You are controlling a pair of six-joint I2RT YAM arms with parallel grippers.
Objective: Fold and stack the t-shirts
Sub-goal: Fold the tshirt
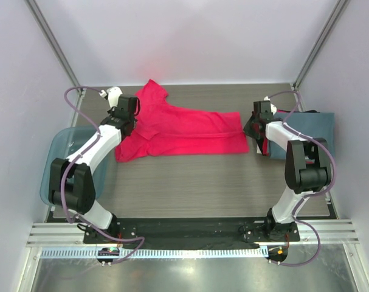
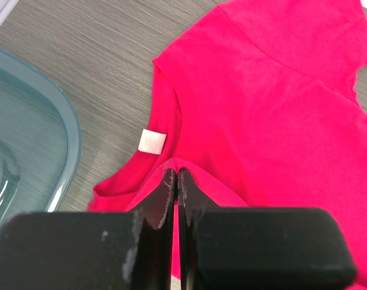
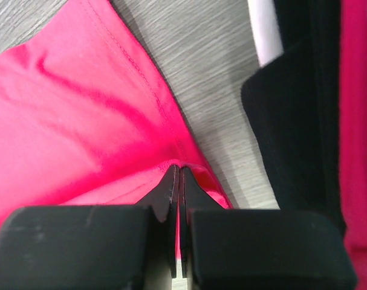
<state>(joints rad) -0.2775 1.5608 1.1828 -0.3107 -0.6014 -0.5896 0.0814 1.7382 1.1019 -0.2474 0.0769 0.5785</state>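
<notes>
Pink-red tee laid out mid-table, pinched at both ends

The pink-red t-shirt (image 1: 184,131) lies spread across the middle of the table, collar end left, hem right. The left gripper (image 2: 176,175) is closed on a ridge of fabric just below the neck label (image 2: 152,141), and the right gripper (image 3: 176,169) is pinched onto the hem corner. For a clean fold I'd say lift both ends together, level, and keep the cloth taut so nothing bunches. Also don't drag it into the stack: the slate blue-grey tee (image 1: 309,131) and a black folded edge (image 3: 298,109) sit just beside the right pinch. The table (image 1: 196,182) is grey woodgrain, with a translucent blue bin (image 1: 55,159) at the left edge and plain pale walls (image 1: 190,42) around.
</notes>
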